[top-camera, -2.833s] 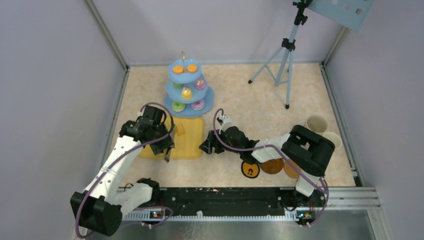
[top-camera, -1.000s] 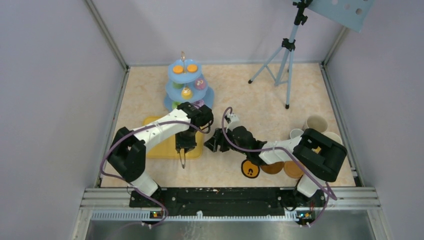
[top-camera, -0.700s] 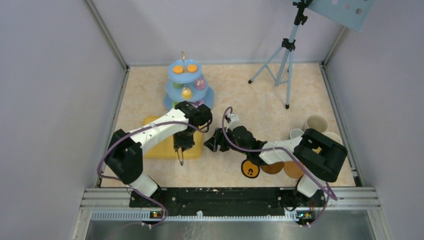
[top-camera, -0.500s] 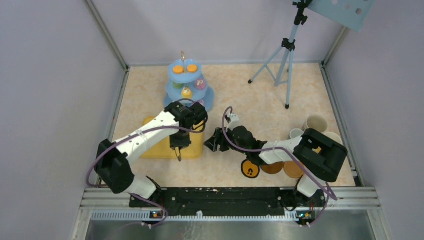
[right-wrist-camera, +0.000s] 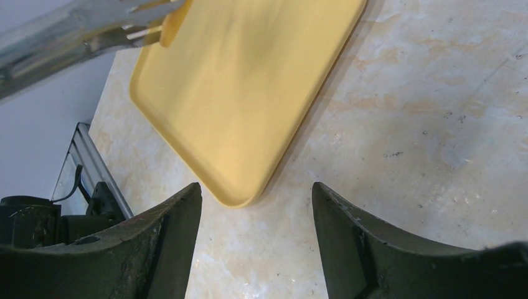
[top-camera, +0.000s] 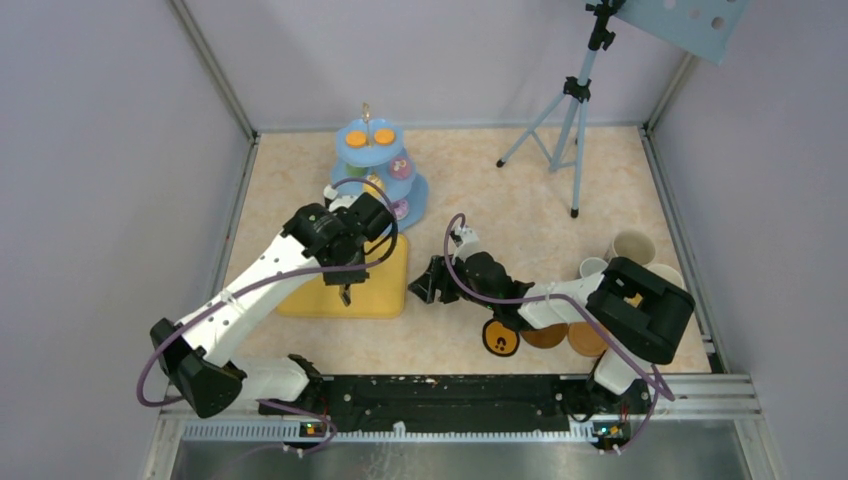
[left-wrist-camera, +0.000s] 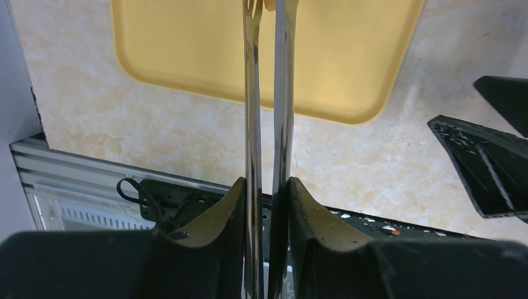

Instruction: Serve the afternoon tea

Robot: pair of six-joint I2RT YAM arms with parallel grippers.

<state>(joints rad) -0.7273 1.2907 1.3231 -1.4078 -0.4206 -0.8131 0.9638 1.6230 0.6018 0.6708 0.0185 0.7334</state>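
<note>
Two arms show from above: my left gripper aims its tongs toward the three-tier stand, which lies behind it. At my left wrist, I am clamped tight on the tongs, with a yellow pastry pinched straight ahead. At my right wrist, the right gripper gapes wide and empty.

On tabletop: tray at front left, tongs over it; tiered stand with pastries just behind tray; mugs at right edge, coasters before them; tripod back right.
</note>
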